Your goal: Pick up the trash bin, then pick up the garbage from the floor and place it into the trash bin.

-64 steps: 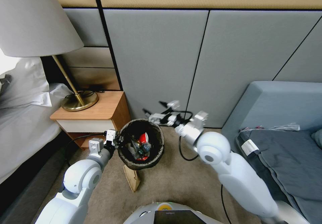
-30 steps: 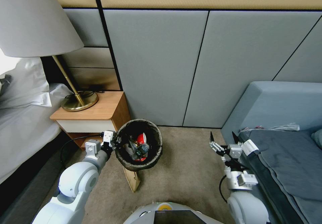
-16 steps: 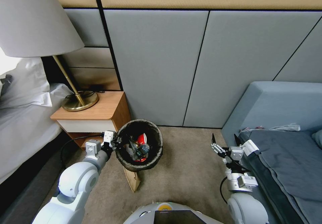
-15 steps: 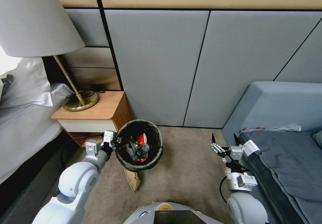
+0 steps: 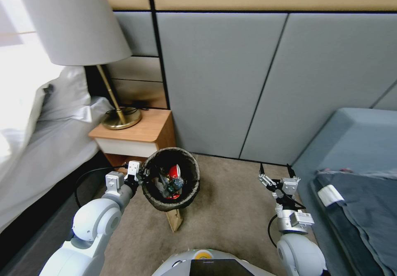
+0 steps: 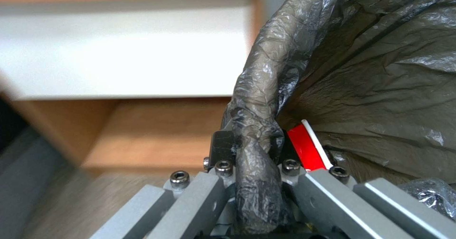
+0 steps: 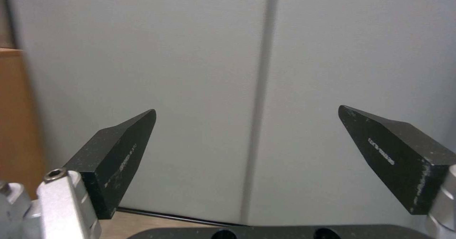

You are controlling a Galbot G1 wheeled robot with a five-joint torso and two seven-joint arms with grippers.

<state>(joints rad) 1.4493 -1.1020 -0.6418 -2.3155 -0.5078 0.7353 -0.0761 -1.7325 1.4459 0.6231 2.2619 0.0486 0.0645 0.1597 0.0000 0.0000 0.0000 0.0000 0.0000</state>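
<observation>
Left hand (image 5: pixel 139 177) pinching trash bin (image 5: pixel 154 199) rim, bin lifted off floor (image 5: pixel 227 218); right hand (image 5: pixel 275 170) spread, empty.

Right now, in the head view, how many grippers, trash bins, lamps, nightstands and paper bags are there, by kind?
Grippers: 2 (left gripper shut on the bin's rim, right gripper open)
Trash bin: 1
Lamp: 1
Nightstand: 1
Paper bag: 1
Total: 6
</observation>
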